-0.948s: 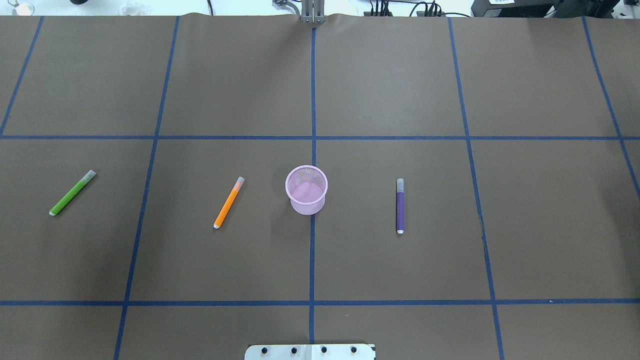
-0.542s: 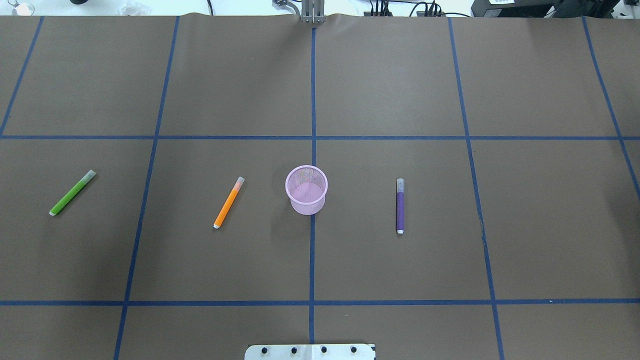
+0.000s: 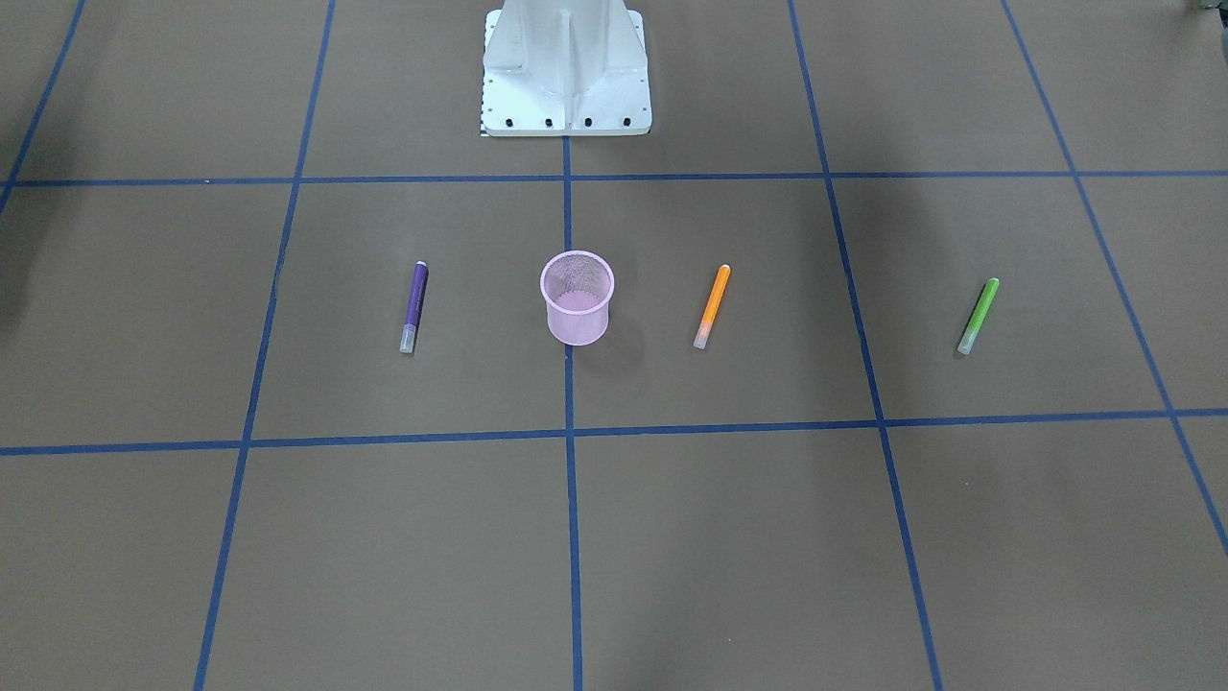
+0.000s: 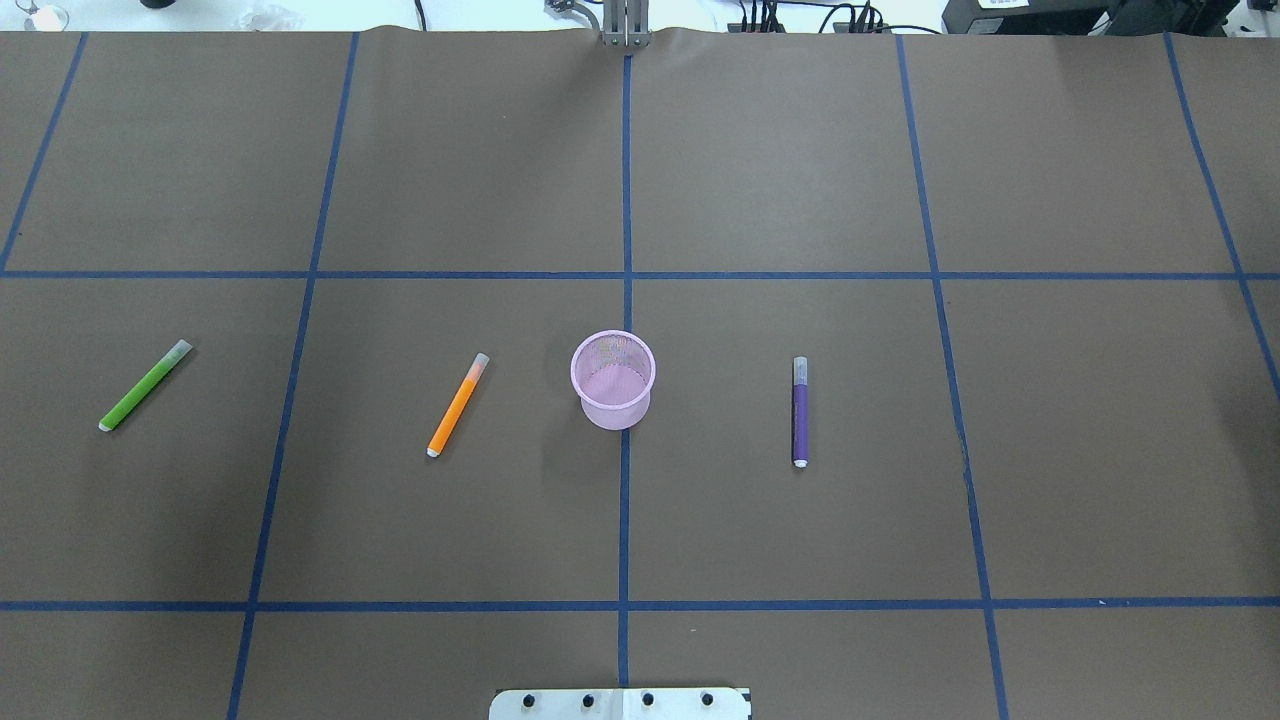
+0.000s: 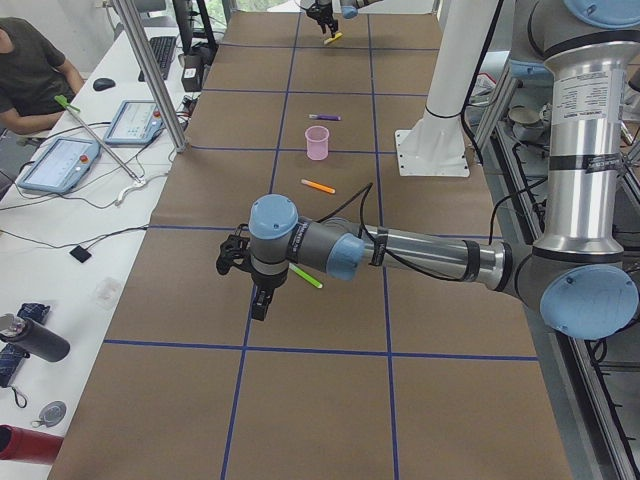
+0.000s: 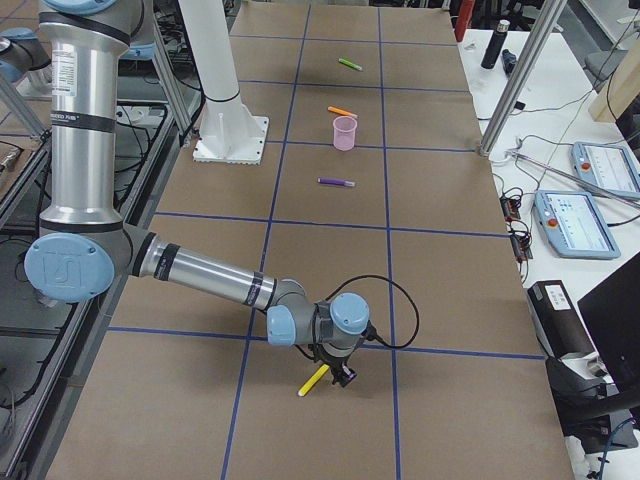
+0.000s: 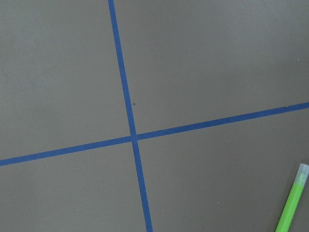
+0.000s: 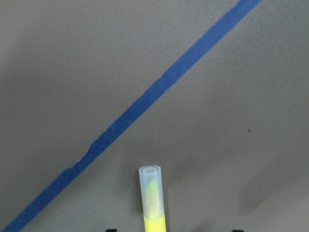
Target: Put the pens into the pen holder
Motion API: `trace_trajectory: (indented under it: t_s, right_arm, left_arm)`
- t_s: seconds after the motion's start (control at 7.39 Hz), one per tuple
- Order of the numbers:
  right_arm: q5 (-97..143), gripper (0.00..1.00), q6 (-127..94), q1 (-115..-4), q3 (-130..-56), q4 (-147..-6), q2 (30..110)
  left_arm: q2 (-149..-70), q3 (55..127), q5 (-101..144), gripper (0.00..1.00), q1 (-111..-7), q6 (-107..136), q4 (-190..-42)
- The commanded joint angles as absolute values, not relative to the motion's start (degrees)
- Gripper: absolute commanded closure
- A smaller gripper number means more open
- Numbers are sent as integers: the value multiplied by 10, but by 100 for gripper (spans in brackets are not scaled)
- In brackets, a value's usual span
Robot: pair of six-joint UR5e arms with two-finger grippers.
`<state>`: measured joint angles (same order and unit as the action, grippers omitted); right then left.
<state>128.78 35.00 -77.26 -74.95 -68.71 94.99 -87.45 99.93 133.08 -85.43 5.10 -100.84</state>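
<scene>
The pink mesh pen holder (image 4: pixel 613 379) stands upright at the table's middle, with no pen in it. The orange pen (image 4: pixel 458 404) lies to its left, the green pen (image 4: pixel 145 385) far left, and the purple pen (image 4: pixel 800 411) to its right. No gripper shows in the overhead or front views. In the exterior left view my left gripper (image 5: pixel 259 302) hovers just beside the green pen (image 5: pixel 305 275), which also shows in the left wrist view (image 7: pixel 292 203). I cannot tell whether it is open. My right gripper (image 6: pixel 342 375) is far off at the table's right end.
A yellow pen (image 8: pixel 153 203) with a translucent cap lies or hangs right at my right gripper; I cannot tell whether it is gripped. It also shows in the exterior right view (image 6: pixel 314 380). Blue tape lines cross the brown table cover. The robot's base plate (image 3: pixel 566 86) stands in front of the cup.
</scene>
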Motion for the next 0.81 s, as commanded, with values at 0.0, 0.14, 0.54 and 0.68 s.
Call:
trace_trajectory:
  t_s: [0.0, 0.14, 0.54, 0.68]
  right_arm:
    - [1287, 35, 351, -767, -749, -671, 950]
    - [1287, 34, 351, -763, -749, -659, 952]
    - [1287, 38, 351, -756, -749, -658, 954]
    - [1287, 43, 351, -756, -749, -658, 954]
  left_arm:
    - [-875, 999, 1331, 0, -854, 51, -1008]
    - [-875, 999, 1331, 0, -854, 51, -1008]
    - [-875, 998, 1331, 0, -854, 50, -1008]
    - [-875, 998, 1330, 0, -854, 50, -1008]
